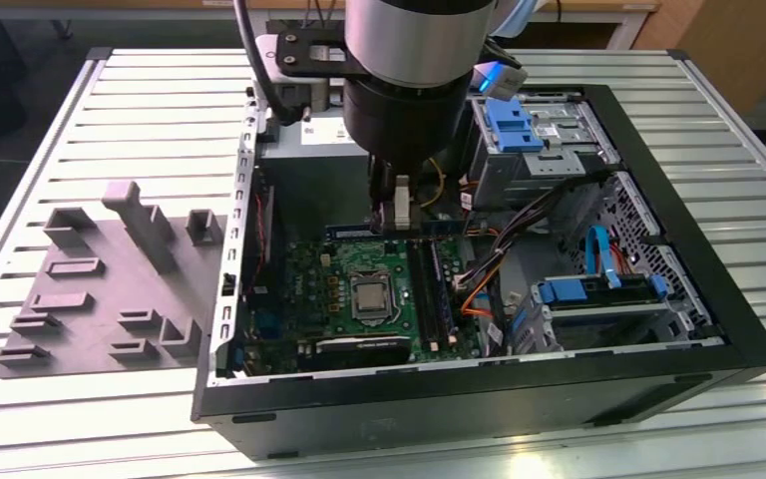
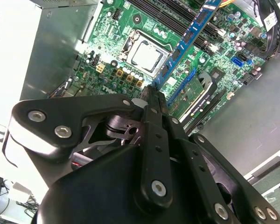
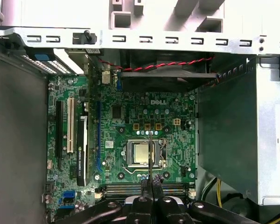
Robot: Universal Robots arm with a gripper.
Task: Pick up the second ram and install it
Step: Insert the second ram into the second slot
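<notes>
My gripper hangs inside the open computer case, shut on the second ram, a long thin blue-edged stick. In the second wrist view the ram runs out from the gripper above the green motherboard. In the first wrist view the ram shows edge-on as a thin line over the processor socket, coming out of the gripper. The long black memory slots lie beside the socket, below the stick and apart from it; the stick looks turned crosswise to them.
The black case stands on a slatted metal table. A grey holder block lies at the exterior view's left. Drive cages with blue clips, orange and black cables and a graphics card crowd the board.
</notes>
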